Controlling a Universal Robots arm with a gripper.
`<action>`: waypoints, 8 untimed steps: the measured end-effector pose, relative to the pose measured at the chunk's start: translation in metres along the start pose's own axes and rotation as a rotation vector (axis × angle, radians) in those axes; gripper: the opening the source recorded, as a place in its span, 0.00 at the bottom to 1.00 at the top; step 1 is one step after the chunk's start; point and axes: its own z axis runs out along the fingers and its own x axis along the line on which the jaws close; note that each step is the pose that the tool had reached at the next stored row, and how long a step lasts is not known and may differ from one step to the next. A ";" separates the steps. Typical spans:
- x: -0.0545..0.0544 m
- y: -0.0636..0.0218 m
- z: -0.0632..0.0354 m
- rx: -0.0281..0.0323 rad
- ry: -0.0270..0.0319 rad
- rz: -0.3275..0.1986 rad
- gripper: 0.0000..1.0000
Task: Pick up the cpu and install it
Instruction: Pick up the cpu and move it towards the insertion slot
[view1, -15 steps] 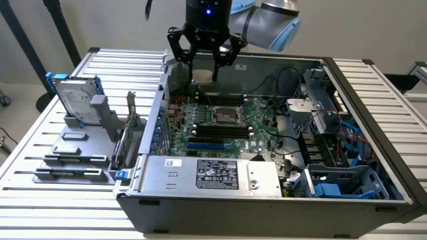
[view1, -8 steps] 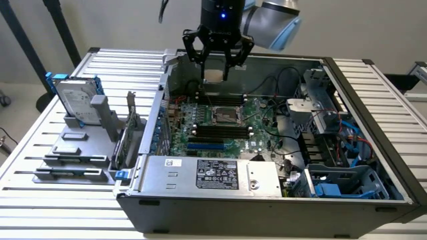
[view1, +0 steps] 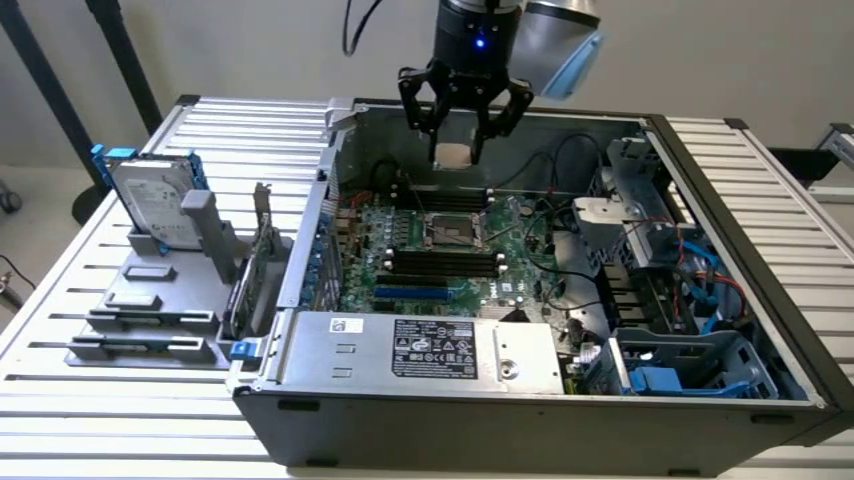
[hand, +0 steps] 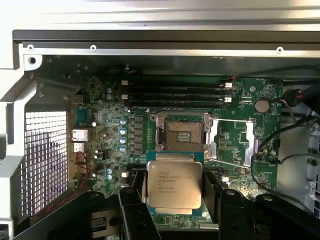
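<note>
While the arm hangs over the open computer, arm: grey and black robot arm reaching down from above, a blue light lit on its wrist.
Gripper: black multi-fingered gripper (view1: 461, 140) (hand: 175, 202), fingers closed in on the edges of the chip and holding it.
Cpu: small flat square cpu with a silvery-grey metal top (view1: 454, 154) (hand: 174, 182), held level in the air between the fingers, printed face toward the wrist camera.
Cpu position: above the far part of the case interior in the exterior view, well clear of the board, touching nothing but the fingers.
Socket: black-framed square socket (view1: 451, 232) (hand: 182, 135) on the board, its contact field bare, metal levers standing out to the sides; in the wrist view the chip sits beside the socket, not over it.
Board: green motherboard (view1: 514, 255) (hand: 240, 125) lying flat in the case.
Memory slots: long black slots (view1: 434, 262) (hand: 175, 92) near the socket.
Case: grey metal computer case (view1: 534, 425), lying on its side with the panel off.
Power supply: silver box with a dark label (view1: 427, 345) along the near wall.
Hard drive: silver rectangular drive with blue rails (view1: 150, 195), upright in a grey holder to the exterior view's left.
Table: white slatted table (view1: 80, 260) under everything.
</note>
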 end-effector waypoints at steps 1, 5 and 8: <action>-0.002 0.0005 0.0018 0.0000 0.0000 0.000 0.55; -0.009 0.0019 0.0087 -0.0002 -0.0001 0.000 0.55; -0.010 0.0027 0.0141 -0.0001 -0.0001 0.002 0.55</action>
